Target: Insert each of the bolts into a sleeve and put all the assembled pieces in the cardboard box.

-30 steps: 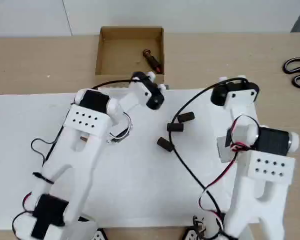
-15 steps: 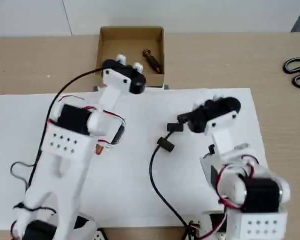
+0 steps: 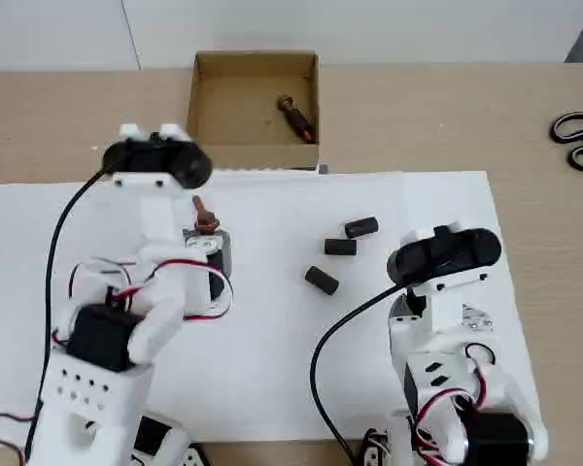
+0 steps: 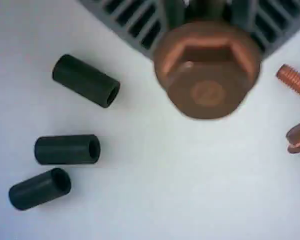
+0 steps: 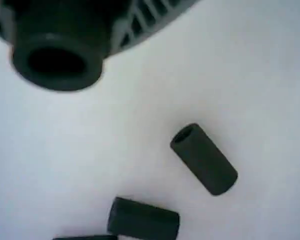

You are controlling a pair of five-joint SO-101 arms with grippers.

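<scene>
i am gripping a bolt [image 4: 208, 75] in my left gripper [image 4: 208, 20] and a sleeve [image 5: 55, 57] in my right gripper [image 5: 57, 17], presumably for mating them.

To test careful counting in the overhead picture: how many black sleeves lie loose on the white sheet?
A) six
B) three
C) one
B: a sleeve, a second sleeve and a third sleeve lie apart from one another on the white sheet.
</scene>
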